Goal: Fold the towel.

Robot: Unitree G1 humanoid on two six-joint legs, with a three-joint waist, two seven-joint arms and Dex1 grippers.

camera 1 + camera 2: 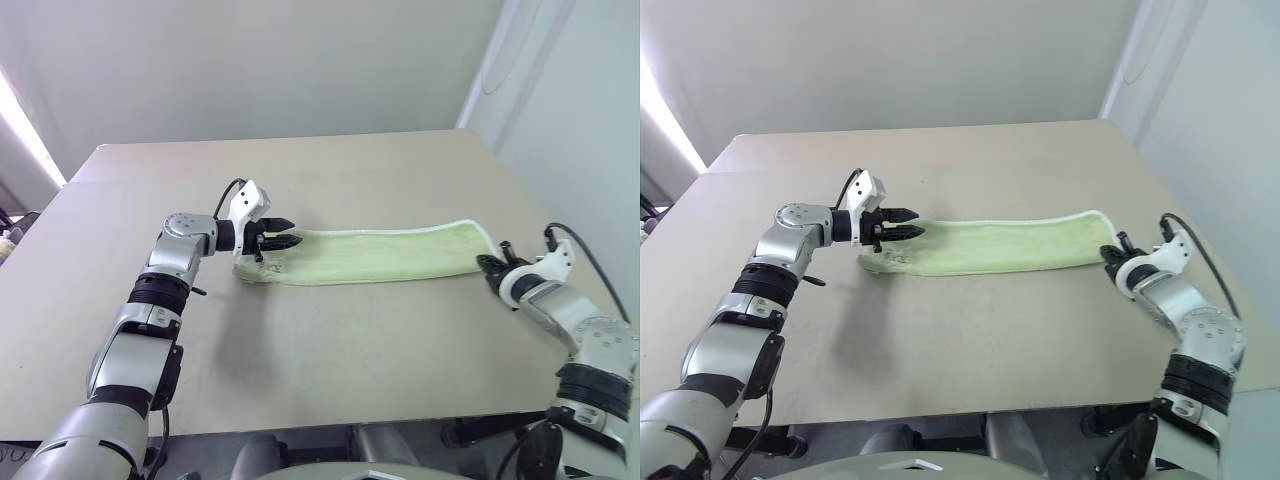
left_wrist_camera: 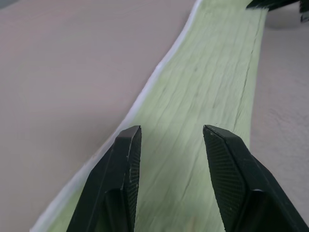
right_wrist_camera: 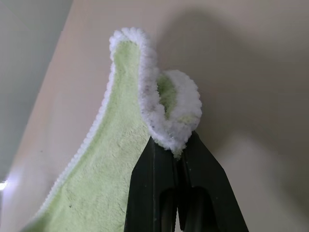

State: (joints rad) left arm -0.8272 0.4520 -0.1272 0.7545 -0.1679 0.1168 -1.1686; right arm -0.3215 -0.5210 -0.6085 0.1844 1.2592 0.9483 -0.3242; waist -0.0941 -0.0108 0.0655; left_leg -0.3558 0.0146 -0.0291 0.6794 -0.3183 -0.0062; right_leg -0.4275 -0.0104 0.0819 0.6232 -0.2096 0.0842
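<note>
The towel (image 1: 380, 257), light green with thin white edging, lies stretched out in a long strip across the middle of the table (image 1: 300, 170). My left gripper (image 1: 283, 241) hovers at the strip's left end, pointing along it. In the left wrist view its two black fingers (image 2: 123, 164) stand apart, and the cloth (image 2: 207, 87) runs away between and beneath them. My right gripper (image 1: 490, 264) is at the strip's right end. In the right wrist view it (image 3: 175, 142) is shut on a curled corner of the white edging (image 3: 169, 121), which rises from its tips.
The beige table's near edge (image 1: 330, 425) runs just in front of me and its right edge (image 1: 540, 200) lies close behind the right gripper. A pale wall (image 1: 585, 110) stands beyond that edge. Bare tabletop surrounds the towel.
</note>
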